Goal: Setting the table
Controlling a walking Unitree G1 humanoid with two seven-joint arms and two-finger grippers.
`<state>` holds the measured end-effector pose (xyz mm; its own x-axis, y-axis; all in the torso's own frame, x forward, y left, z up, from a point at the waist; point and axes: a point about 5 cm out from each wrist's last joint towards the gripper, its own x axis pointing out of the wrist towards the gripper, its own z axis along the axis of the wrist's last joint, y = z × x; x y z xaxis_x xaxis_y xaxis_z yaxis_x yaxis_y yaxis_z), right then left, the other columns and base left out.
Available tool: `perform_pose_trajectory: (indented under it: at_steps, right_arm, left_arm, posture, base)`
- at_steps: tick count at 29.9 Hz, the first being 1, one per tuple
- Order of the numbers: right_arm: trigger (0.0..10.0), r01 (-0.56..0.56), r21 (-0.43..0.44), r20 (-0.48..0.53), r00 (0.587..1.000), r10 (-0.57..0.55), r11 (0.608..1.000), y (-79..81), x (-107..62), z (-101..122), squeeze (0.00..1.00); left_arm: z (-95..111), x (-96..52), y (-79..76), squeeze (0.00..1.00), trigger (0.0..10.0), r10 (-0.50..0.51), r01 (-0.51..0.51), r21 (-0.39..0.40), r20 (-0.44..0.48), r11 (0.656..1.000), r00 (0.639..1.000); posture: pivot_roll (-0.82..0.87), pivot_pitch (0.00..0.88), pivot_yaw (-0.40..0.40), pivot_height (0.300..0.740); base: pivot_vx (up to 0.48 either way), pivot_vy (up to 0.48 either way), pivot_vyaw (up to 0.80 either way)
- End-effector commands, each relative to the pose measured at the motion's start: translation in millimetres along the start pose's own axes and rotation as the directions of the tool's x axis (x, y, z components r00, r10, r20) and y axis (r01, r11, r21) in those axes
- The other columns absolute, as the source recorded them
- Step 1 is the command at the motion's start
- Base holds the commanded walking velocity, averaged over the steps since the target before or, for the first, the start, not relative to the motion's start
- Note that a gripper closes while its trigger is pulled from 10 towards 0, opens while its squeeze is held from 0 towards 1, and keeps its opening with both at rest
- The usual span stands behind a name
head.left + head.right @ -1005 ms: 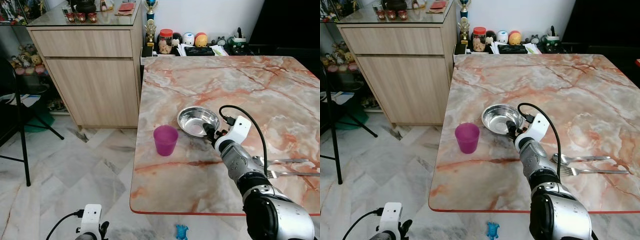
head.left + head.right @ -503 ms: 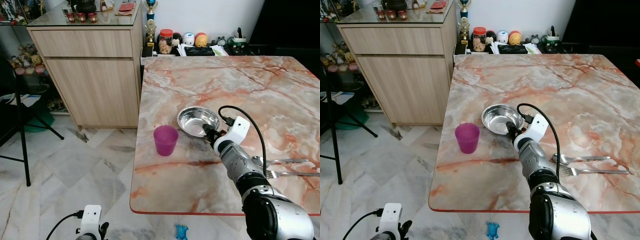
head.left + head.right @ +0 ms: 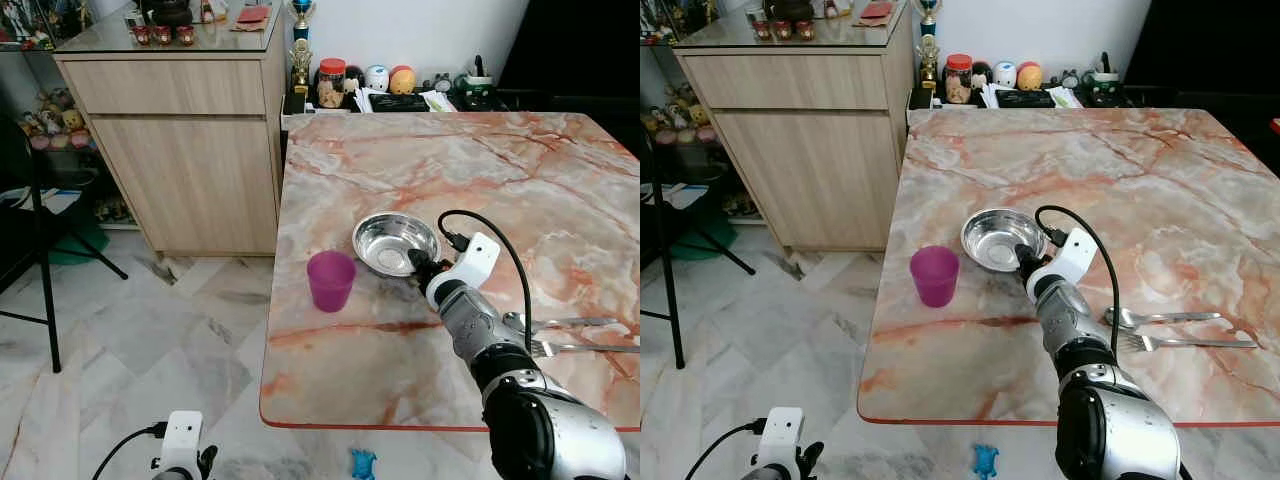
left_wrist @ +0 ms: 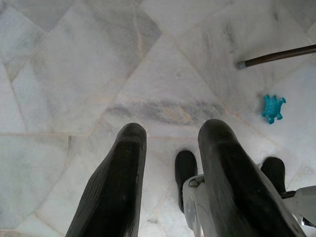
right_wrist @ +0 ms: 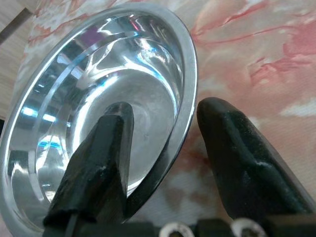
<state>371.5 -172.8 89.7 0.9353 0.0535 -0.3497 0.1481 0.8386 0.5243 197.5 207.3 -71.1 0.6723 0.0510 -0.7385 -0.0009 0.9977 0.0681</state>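
You see the steel bowl on the marble tabletop, toward its left edge and nearer the front than the back; nothing lies in it. Your right tool straddles the bowl's near rim: one finger sits inside the basin, the other outside on the stone, the two apart with the rim between them and not yet pinched. The purple cup stands upright just left of the bowl, close to the left edge; you cannot tell its contents. A spoon and a fork lie side by side to the right of the bowl, toward the front edge. Your left tool hangs over the pale marble floor, fingers apart, grasping nothing; a small blue turtle toy lies on the floor. Beyond the tabletop's left edge stands a wooden cabinet; jars and figurines line the wall past the back edge.
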Motion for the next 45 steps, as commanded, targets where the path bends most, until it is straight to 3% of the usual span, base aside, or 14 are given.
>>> perform_pose_trajectory:
  at_steps: [1, 3, 4, 5, 22, 29, 30, 37, 39, 41, 45]
  right_arm:
    - [10.0, -0.003, 0.007, -0.007, 1.0, 0.003, 1.0, 5.6, 1.6, 0.5, 0.0]
    - [10.0, 0.001, 0.011, -0.003, 1.0, -0.001, 1.0, 6.0, 1.8, 1.0, 0.0]
    - [4.4, 0.002, 0.012, -0.002, 1.0, -0.002, 1.0, 6.0, 1.8, 1.2, 0.0]
    - [0.0, 0.002, 0.017, 0.002, 1.0, -0.002, 1.0, 6.3, 1.9, 1.6, 0.0]
    - [0.0, 0.034, 0.056, 0.038, 0.999, -0.036, 0.998, 6.4, 1.5, -0.7, 0.0]
    - [0.0, 0.006, 0.085, 0.16, 0.987, -0.02, 0.996, 4.9, -0.3, 15.2, 0.0]
    - [10.0, -0.002, 0.085, 0.178, 0.984, -0.013, 0.996, 5.7, -0.7, 16.4, 0.0]
    - [10.0, -0.044, 0.112, 0.295, 0.955, 0.009, 0.993, 4.4, -5.9, 22.9, 0.0]
    - [10.0, -0.13, 0.104, 0.405, 0.911, 0.077, 0.986, 9.3, -12.6, 31.8, 0.0]
    - [10.0, -0.148, 0.098, 0.429, 0.899, 0.092, 0.984, 10.6, -14.6, 33.8, 0.0]
    - [10.0, -0.24, 0.062, 0.532, 0.829, 0.171, 0.969, 18.0, -28.5, 40.4, 0.0]
  left_arm:
    - [-6.2, -1.5, 0.8, 0.0, 10.0, 0.006, -0.006, 0.0, -0.022, 1.0, 1.0]
    - [-6.0, -1.4, 0.6, 0.0, 10.0, 0.006, -0.006, 0.001, -0.022, 1.0, 1.0]
    - [-5.8, -1.3, 0.4, 0.0, 10.0, 0.006, -0.005, 0.002, -0.021, 1.0, 1.0]
    - [-5.6, -1.3, 0.3, 0.0, 10.0, 0.006, -0.006, 0.002, -0.021, 1.0, 1.0]
    - [-5.1, -1.0, -0.1, 0.0, 10.0, 0.005, -0.005, 0.014, -0.023, 1.0, 1.0]
    - [-4.0, -0.7, 0.5, 0.0, 10.0, 0.008, -0.007, 0.019, -0.021, 1.0, 1.0]
    - [-4.4, -0.8, 0.5, 0.0, 10.0, 0.007, -0.007, 0.021, -0.023, 1.0, 1.0]
    - [-4.7, -0.9, 0.3, 0.0, 10.0, 0.006, -0.005, 0.025, -0.024, 1.0, 1.0]
    - [-4.5, -0.9, 0.4, 0.0, 10.0, 0.004, -0.003, 0.031, -0.021, 1.0, 1.0]
    - [-4.4, -0.9, 0.5, 0.0, 10.0, 0.004, -0.003, 0.032, -0.02, 0.999, 1.0]
    - [-5.5, -1.8, 4.0, 0.0, 10.0, 0.011, -0.01, 0.031, -0.019, 0.999, 1.0]
  posture:
    - [0.07, 0.0, -0.033, 0.74]
    - [0.08, 0.0, -0.034, 0.74]
    - [0.08, 0.0, -0.035, 0.74]
    - [0.08, 0.0, -0.035, 0.74]
    - [0.08, 0.0, -0.035, 0.74]
    - [0.08, 0.0, -0.035, 0.74]
    - [0.08, 0.0, -0.034, 0.74]
    - [0.08, 0.0, -0.033, 0.74]
    - [0.08, 0.0, -0.033, 0.74]
    - [0.08, 0.0, -0.033, 0.74]
    - [0.08, 0.0, -0.03, 0.74]
  base:
    - [0.0, 0.0, 0.0]
    - [0.0, 0.0, 0.0]
    - [0.0, 0.0, 0.0]
    - [0.0, 0.0, 0.0]
    - [0.0, 0.0, 0.0]
    - [0.0, 0.0, 0.0]
    - [0.0, 0.0, 0.0]
    - [0.0, 0.0, 0.0]
    - [0.0, 0.0, 0.0]
    - [0.0, 0.0, 0.0]
    - [0.0, 0.0, 0.0]
